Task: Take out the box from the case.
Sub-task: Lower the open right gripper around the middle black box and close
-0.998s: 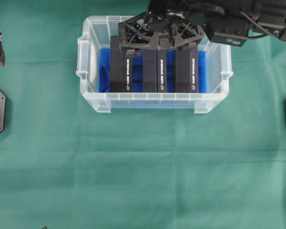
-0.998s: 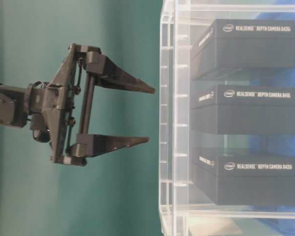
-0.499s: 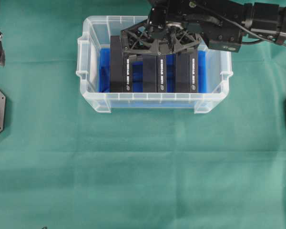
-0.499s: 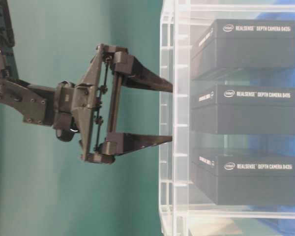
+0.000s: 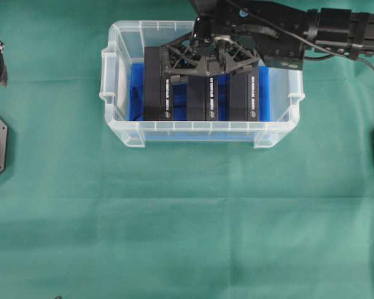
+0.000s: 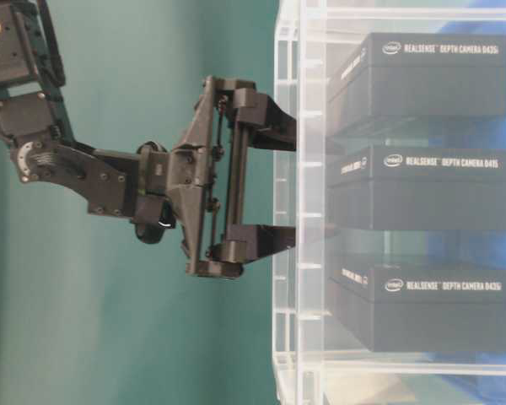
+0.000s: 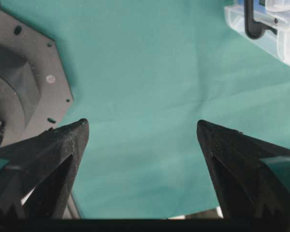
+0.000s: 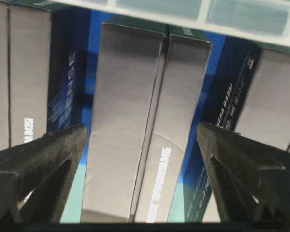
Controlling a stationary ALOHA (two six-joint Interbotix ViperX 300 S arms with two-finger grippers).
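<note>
Right gripper (image 5: 207, 64), jaws wide apart, straddling middle black rectangular cardboard box (image 5: 202, 93) in clear plastic case (image 5: 202, 132), box long axis near-to-far (left gripper (image 7: 141, 140) spread, well apart).

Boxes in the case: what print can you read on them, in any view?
"intel REALSENSE DEPTH CAMERA D435i": top box, bottom box, table-level view.
"intel REALSENSE DEPTH CAMERA D415": middle box.
Overhead white spine print: too small.
Right wrist view: cut off and blurred.
</note>
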